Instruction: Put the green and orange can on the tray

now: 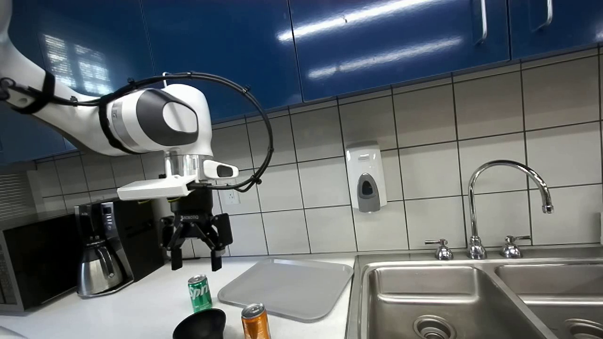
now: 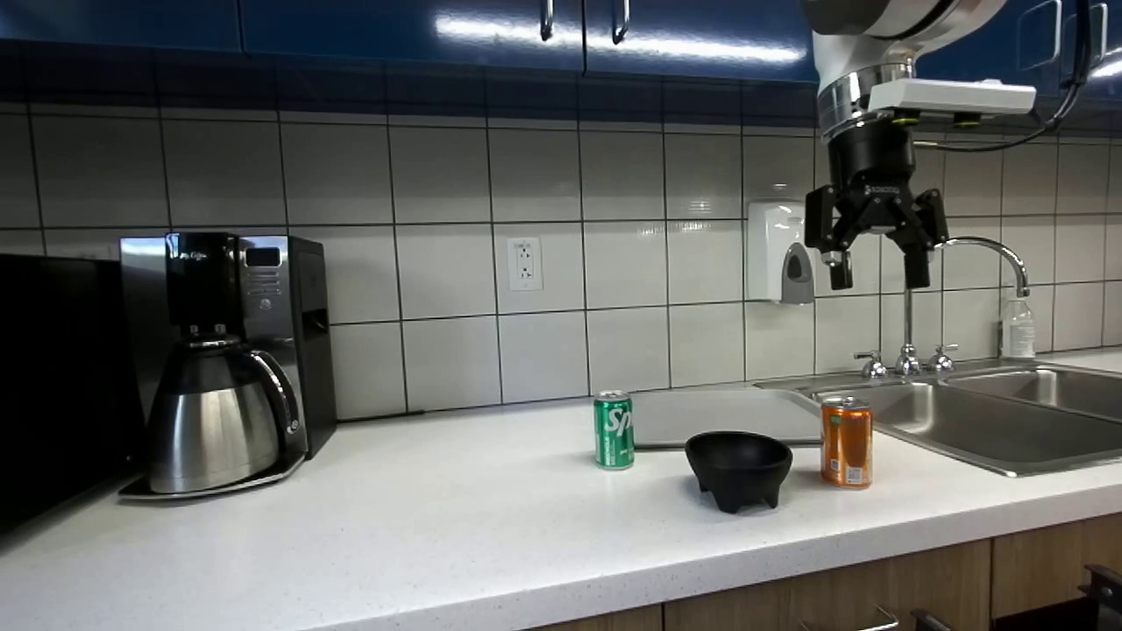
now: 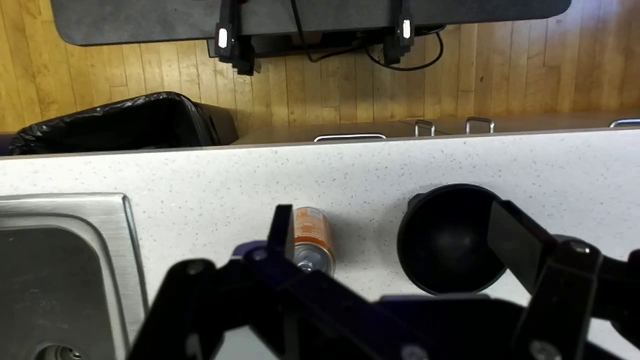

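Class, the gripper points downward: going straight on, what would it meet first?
Most likely the white counter, near the orange can and black bowl. Depth is unclear; the gripper might clip one of them instead.

Tray [image 1: 289, 287] lay on counter [image 2: 421, 535] | both exterior views: left can [image 2: 614, 434] stood just left of tray, bowl [image 2: 739, 464] and right can [image 2: 847, 447] stood before it | sink [image 1: 424, 282] lay just right of tray, coffee maker [image 2: 223, 368] stood well left | wall [image 2: 443, 267] rose behind tray, soap dispenser [image 1: 366, 176] hung there.
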